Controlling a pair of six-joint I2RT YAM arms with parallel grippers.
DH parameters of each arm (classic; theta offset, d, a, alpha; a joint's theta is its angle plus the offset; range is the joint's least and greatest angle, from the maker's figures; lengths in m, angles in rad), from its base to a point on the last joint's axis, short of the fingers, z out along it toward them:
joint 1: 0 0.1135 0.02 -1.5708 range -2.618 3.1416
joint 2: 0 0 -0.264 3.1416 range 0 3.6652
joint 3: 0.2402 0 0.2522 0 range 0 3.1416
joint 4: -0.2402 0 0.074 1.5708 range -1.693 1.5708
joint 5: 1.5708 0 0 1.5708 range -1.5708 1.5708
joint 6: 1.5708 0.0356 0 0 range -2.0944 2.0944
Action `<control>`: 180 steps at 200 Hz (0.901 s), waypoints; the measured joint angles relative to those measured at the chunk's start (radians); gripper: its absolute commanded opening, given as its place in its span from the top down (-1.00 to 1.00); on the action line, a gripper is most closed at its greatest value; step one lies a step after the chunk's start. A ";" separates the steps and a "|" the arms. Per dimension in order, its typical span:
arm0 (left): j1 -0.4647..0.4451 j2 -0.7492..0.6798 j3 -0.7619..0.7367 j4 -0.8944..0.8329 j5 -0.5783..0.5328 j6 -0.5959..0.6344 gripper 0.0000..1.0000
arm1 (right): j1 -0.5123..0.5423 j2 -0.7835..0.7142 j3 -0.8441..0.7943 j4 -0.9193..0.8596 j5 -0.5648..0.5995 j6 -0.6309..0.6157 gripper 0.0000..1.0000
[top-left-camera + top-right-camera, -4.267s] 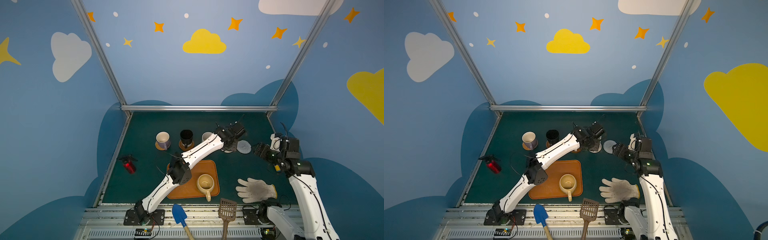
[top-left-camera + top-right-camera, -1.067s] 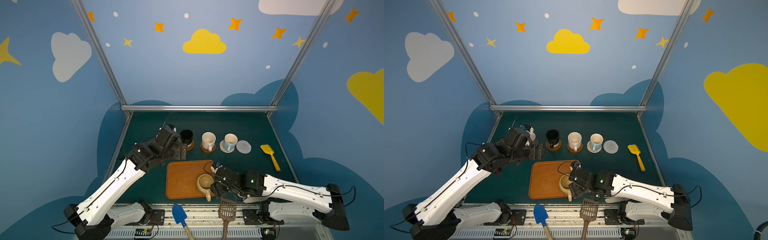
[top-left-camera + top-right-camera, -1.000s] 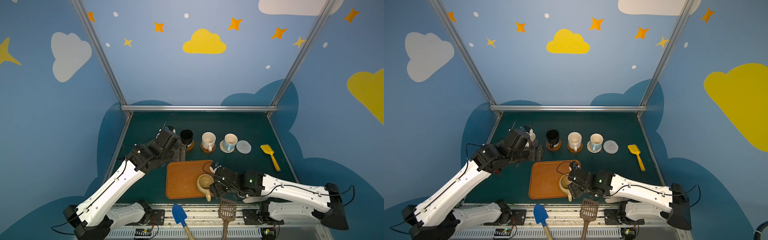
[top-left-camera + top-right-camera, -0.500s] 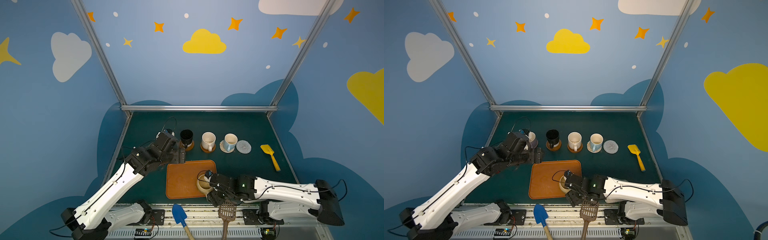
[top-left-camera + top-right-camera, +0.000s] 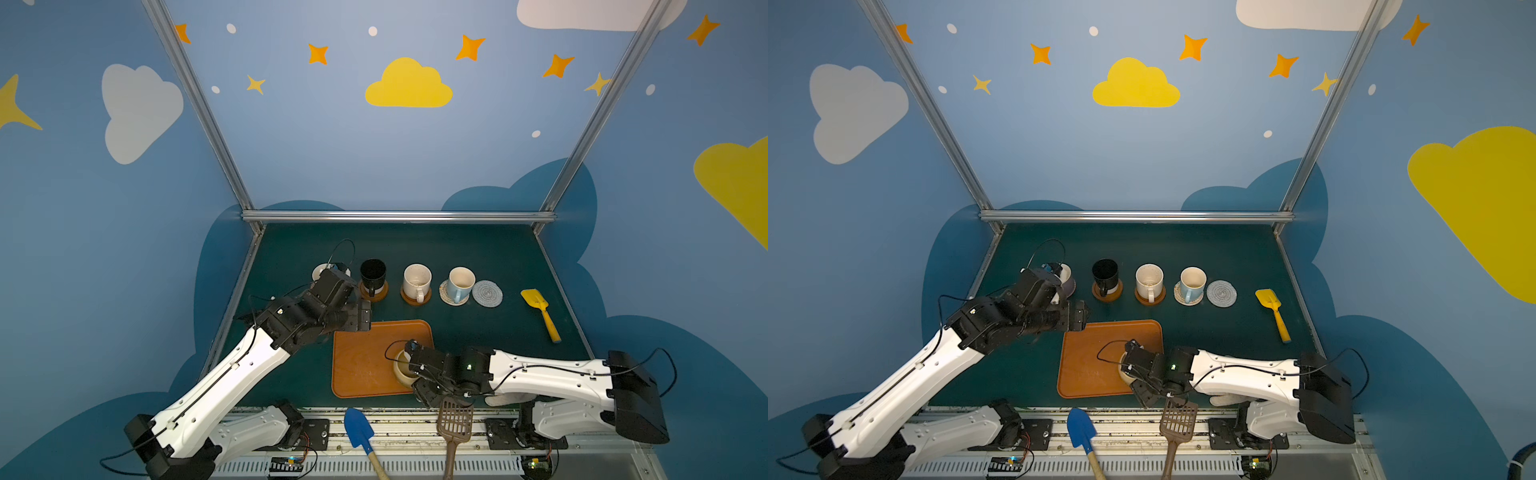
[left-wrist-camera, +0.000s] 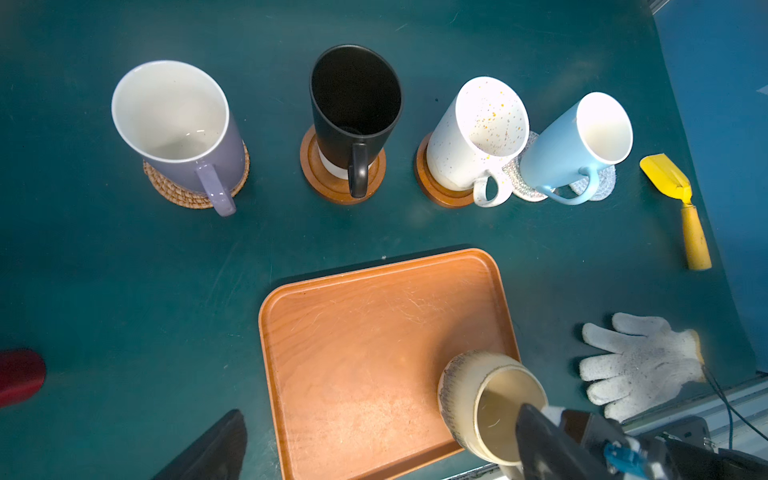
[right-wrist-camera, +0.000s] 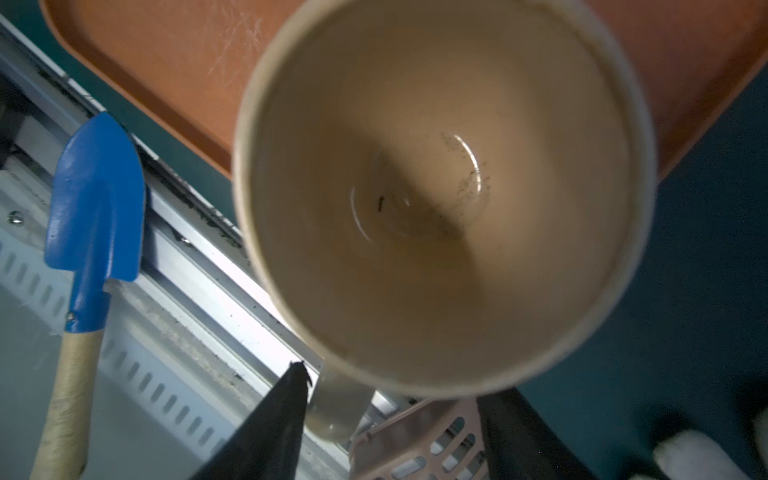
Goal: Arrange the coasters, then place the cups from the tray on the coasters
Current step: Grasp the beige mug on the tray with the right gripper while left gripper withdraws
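Nearest, the right tool straddles the tan mug's handle at the tray's near corner; whether it grips, I cannot tell. Farther, the left tool hangs released. Beyond, four mugs sit on coasters.

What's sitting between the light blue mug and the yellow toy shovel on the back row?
One thing only: the grey-white rope coaster, bare, right beside the light blue mug. Between that coaster and the yellow shovel is bare green mat. Both top views show it.
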 measured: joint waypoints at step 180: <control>0.009 0.000 -0.042 0.071 0.013 0.008 -1.00 | -0.092 0.038 0.000 0.032 -0.048 -0.037 0.67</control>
